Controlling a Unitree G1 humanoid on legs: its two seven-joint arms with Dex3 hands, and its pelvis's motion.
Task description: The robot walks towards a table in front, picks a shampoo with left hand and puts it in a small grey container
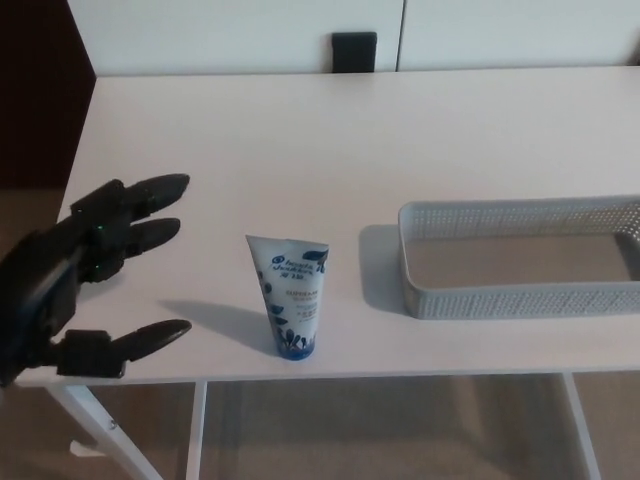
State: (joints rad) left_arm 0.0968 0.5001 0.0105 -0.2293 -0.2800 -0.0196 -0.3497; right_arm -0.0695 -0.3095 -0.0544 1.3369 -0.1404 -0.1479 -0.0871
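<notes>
A white shampoo tube [291, 296] with blue print stands on its cap near the front edge of the white table [340, 150]. My left hand [95, 270] hovers to its left, open, with two fingers stretched above and the thumb below, all pointing at the tube. A gap of bare table separates the fingertips from the tube. The small grey perforated container [520, 298] sits to the right of the tube, and nothing shows inside it. My right hand does not show.
The table's front edge runs just below the tube, with white legs [90, 425] and brown floor beneath. A white wall with a black socket [354, 51] lies behind the table.
</notes>
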